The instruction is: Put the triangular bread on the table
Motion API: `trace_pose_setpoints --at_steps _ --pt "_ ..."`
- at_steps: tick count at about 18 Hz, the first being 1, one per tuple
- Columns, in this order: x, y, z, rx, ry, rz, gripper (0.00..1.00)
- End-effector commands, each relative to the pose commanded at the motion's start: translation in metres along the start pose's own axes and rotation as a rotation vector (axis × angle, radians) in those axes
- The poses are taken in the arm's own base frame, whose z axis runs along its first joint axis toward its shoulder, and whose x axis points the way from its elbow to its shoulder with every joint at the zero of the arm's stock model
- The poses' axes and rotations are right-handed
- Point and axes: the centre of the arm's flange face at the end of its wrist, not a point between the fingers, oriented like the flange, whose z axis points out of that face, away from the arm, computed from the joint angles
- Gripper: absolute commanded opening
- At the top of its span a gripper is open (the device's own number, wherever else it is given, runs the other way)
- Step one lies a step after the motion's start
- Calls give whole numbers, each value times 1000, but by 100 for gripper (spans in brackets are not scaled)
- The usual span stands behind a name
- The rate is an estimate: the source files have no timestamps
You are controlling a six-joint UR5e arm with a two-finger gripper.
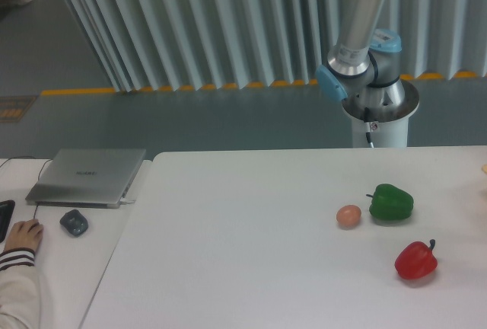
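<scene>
Triangular bread isn't anywhere I can spot, apart from maybe a pale sliver at the far right edge. On the table (243, 253) sit an egg (348, 215), green pepper (391, 202) and red pepper (415, 260). Gripper's out of frame, so can't tell its state. Placement looks not done yet.

The table (251, 253) is a plain white top with a rounded corner at its far left, and on its right half lie a small tan egg (348, 215), a green pepper (391, 202) just beside it to the right, and a red pepper (415, 260) nearer the front edge. A smaller white desk (76, 268) adjoins it on the left, bearing a closed grey laptop (89, 177), a dark mouse (74, 222) and a person's hand (23, 234).
</scene>
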Motion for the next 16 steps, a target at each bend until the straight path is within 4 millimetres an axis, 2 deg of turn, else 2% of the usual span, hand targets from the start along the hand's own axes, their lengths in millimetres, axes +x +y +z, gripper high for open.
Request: trace_pose_setpoints --at_steps 5,16 --pt "1 -7 24 0 26 -17 100" --pt "0 -25 63 -3 71 2 100"
